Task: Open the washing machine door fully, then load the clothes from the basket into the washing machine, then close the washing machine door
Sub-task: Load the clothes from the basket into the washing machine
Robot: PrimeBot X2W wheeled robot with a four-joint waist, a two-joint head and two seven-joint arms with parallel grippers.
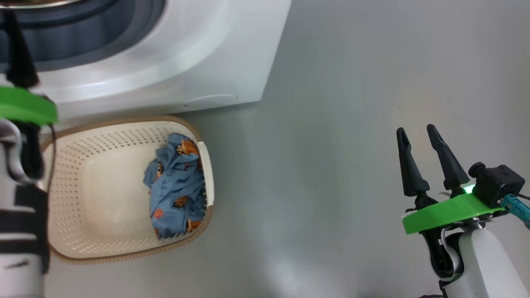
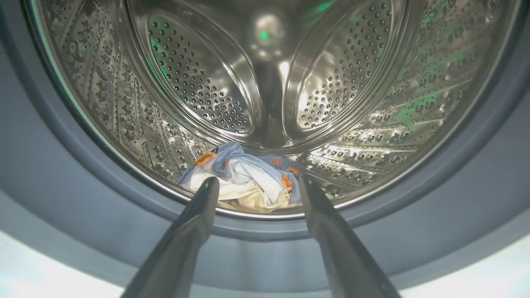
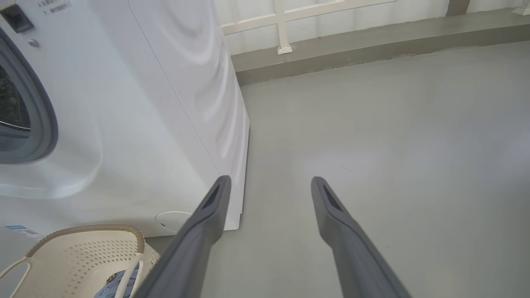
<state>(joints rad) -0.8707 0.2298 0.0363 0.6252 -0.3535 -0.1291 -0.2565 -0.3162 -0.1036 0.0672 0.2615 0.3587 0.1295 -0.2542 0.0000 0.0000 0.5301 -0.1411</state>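
Grey floor [image 1: 331, 165], washing machine [image 1: 186, 62] at left w/ basket [image 1: 124, 121] just in front. Left gripper [image 2: 257, 179] is held open, empty, at the drum [image 2: 198, 82] mouth; 1 loaded garment [image 2: 248, 169] lies just beyond. Basket garment [image 1: 176, 186] is bunched lengthwise along the basket's right end, judged nearer the left arm. Right gripper [image 1: 416, 128] is spread open, empty, well apart over floor.

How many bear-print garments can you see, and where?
2. One garment lies in the basket; the other garment sits low in the drum, near its front. Folds may hide more.
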